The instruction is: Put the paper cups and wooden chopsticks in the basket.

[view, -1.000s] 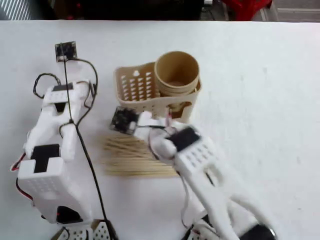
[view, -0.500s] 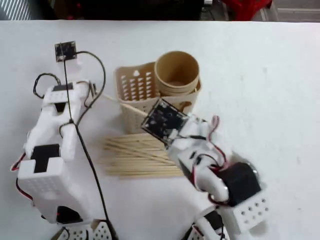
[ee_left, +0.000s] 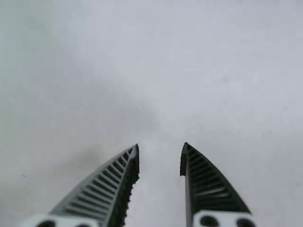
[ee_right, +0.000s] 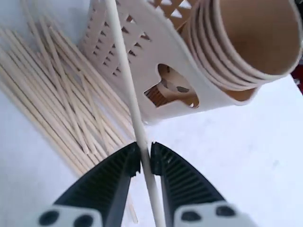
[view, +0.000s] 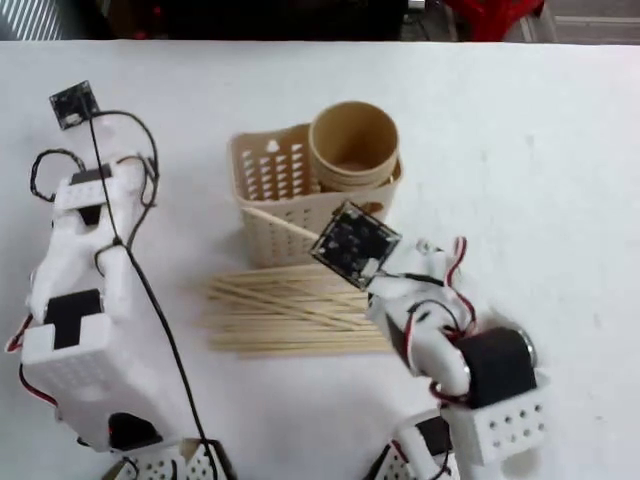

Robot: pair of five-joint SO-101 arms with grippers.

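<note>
Currently the right tool [ee_right: 144, 153] pinches 1 chopstick [ee_right: 124, 80], angled across the front of the basket [view: 270, 215], which holds nested paper cups [view: 352, 145]. Other chopsticks [view: 280, 315] lie piled on the table [view: 540, 150] just beside it. The left tool [ee_left: 159, 158] hangs narrowly parted, holding nothing.

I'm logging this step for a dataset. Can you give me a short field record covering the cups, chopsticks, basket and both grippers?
paper cups: stacked, inside the basket
chopstick pile: loose on the table, beside the basket
right gripper: shut on a single chopstick, held against the basket's front wall
left gripper: open, over bare table
</note>
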